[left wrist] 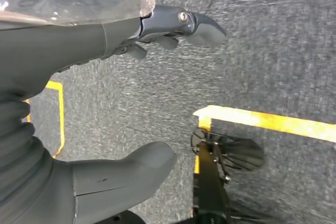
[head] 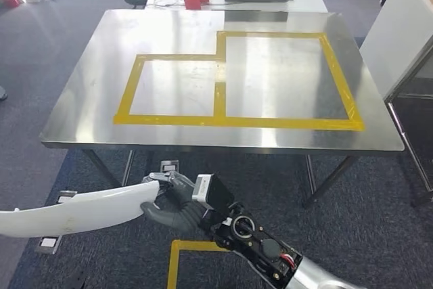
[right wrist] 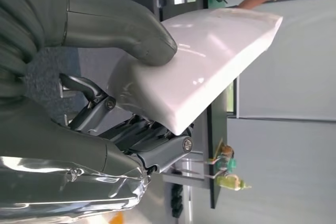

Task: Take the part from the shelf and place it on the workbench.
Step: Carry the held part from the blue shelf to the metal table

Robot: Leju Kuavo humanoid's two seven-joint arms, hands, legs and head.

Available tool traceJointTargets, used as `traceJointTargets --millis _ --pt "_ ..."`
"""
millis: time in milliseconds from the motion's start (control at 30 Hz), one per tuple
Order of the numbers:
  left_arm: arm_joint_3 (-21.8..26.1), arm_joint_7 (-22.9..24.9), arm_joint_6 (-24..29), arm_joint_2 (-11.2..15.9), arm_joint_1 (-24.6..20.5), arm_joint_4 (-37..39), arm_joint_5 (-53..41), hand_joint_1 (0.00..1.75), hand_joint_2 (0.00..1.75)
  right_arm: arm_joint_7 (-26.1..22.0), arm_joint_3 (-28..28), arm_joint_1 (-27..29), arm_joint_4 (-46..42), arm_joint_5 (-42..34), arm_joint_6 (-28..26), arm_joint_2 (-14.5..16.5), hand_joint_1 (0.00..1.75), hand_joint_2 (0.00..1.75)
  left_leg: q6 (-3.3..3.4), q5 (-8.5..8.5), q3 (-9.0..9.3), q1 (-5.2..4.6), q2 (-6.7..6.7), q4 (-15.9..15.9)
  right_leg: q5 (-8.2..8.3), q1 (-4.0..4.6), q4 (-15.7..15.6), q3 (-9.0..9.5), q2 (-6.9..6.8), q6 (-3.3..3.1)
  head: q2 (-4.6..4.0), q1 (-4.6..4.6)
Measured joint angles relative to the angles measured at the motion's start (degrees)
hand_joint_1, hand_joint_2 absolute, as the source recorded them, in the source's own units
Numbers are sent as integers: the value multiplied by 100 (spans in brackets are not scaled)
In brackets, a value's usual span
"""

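While my right hand [head: 173,201] gripped the white part [head: 76,211] by one end, below the workbench [head: 72,123], I needed lift before crossing the edge; my left hand [left wrist: 118,103] hung released.

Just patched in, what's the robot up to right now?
The right hand grips one end of a long white part, thumb on top and fingers under it, carried low in front of the steel workbench. The part is not on the workbench yet; the yellow-taped outline holds nothing. The left hand hangs over the carpet with nothing in it.
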Motion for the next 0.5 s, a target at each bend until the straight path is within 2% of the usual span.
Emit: traceJointTargets --millis 33,67,133,167,200,267,300,333,367,400,467,500 --pt "-4 21 1 -2 -19 1 -13 0 175 3 -4 26 -10 6 -20 -23 175 175 -38 -79 71 -6 -14 20 404 14 -145 -30 0 -19 1 16" --pt "-7 27 1 0 -42 0 -24 0 175 3 -14 28 -32 9 -37 -28 175 175 -78 -124 121 -8 -24 46 507 30 -170 -9 10 -33 1 34" --pt "-12 24 0 -3 -78 -2 -43 0 175 -5 -38 -6 -98 8 -75 -27 175 175 -115 -134 113 23 -14 222 465 30 -166 109 55 -85 1 29" --pt "-14 21 0 -5 -96 -3 -48 0 175 -9 -51 -26 -127 5 -87 -26 175 175 -116 -154 -11 25 -12 452 441 37 -178 158 68 -124 0 18" --pt "-16 18 -1 -11 -113 -4 -51 0 175 -11 -59 -34 -145 5 -97 -26 175 175 -108 -241 -202 19 -12 781 413 48 -194 198 84 -166 1 5" --pt "-18 16 0 -12 -126 -4 -52 0 175 -8 -73 -29 -155 5 -108 -27 175 175 -86 -586 -709 -34 -13 1529 340 97 -201 254 117 -244 0 1" --pt "-20 16 0 -11 -124 -4 -52 0 175 -8 -78 -21 -155 5 -108 -28 175 175 -71 -743 -929 -65 -13 1776 298 127 -200 291 141 -274 0 -1" --pt "-22 16 1 -10 -118 -4 -51 0 175 -8 -83 -14 -156 5 -108 -28 175 175 -45 -796 -1077 -100 -14 1852 253 158 -200 339 168 -295 0 -1" --pt "-26 16 1 -7 -113 -4 -51 0 175 -8 -88 -8 -156 5 -108 -29 175 175 -5 -708 -1136 -136 -14 1737 208 185 -200 395 195 -309 0 0" --pt "-28 16 1 0 -108 -4 -51 0 175 -8 -93 -5 -156 5 -108 -29 175 175 50 -462 -1114 -180 -15 1434 163 210 -202 455 214 -317 0 0" --pt "-33 16 1 22 -111 -3 -51 0 175 -8 -102 2 -155 5 -108 -33 175 175 198 169 -987 -282 -13 652 88 246 -204 542 237 -318 0 0" --pt "-34 16 1 34 -118 -3 -51 0 175 -7 -109 8 -155 5 -108 -38 175 175 258 375 -934 -325 -12 366 60 256 -204 551 245 -309 0 0"
